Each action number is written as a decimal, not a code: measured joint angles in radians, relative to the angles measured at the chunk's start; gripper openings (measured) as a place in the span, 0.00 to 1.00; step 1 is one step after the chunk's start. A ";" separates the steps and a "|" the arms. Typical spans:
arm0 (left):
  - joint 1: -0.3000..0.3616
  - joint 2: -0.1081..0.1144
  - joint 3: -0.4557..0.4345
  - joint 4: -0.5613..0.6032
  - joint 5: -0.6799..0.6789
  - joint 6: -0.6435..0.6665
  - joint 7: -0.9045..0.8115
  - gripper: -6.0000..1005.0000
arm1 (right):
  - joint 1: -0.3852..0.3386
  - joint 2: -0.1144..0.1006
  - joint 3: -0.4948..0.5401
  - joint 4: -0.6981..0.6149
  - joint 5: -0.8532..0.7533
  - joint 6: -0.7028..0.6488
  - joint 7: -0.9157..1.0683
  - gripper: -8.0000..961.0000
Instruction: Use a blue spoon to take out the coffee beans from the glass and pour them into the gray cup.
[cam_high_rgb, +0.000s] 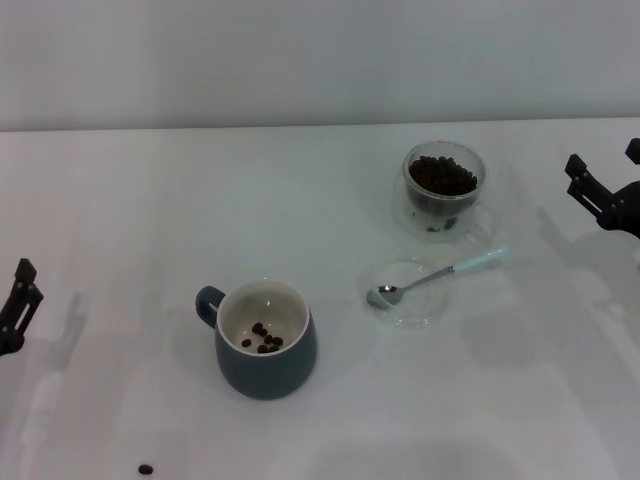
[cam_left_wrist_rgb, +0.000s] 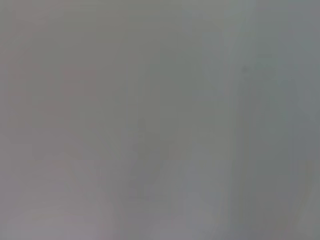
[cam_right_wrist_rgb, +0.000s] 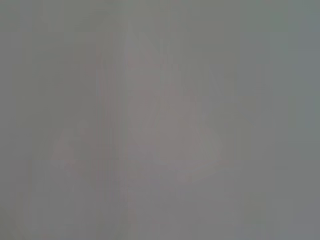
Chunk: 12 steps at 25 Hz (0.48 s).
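The blue spoon (cam_high_rgb: 440, 274) lies with its metal bowl in a flat clear dish (cam_high_rgb: 415, 308) and its pale blue handle pointing to the right. The glass (cam_high_rgb: 443, 190) stands behind it, filled with coffee beans (cam_high_rgb: 442, 176). The gray cup (cam_high_rgb: 265, 365) stands at the front centre, handle to the left, with several beans (cam_high_rgb: 263, 338) inside. My right gripper (cam_high_rgb: 605, 168) is open and empty at the right edge, to the right of the glass. My left gripper (cam_high_rgb: 18, 305) sits at the left edge, far from the cup. Both wrist views show only blank grey.
One loose coffee bean (cam_high_rgb: 146, 469) lies on the white table near the front edge, left of the gray cup. A pale wall runs along the far edge of the table.
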 joint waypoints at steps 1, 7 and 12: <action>0.000 0.000 0.000 0.000 -0.002 -0.001 -0.016 0.81 | 0.000 0.000 -0.001 0.000 0.000 -0.001 0.000 0.92; 0.001 0.002 0.000 0.000 -0.003 -0.003 -0.065 0.81 | -0.003 0.001 -0.003 0.000 0.000 -0.002 0.001 0.91; -0.018 0.003 -0.007 -0.002 -0.015 -0.002 -0.058 0.81 | -0.007 0.001 -0.003 0.000 0.000 -0.003 0.001 0.91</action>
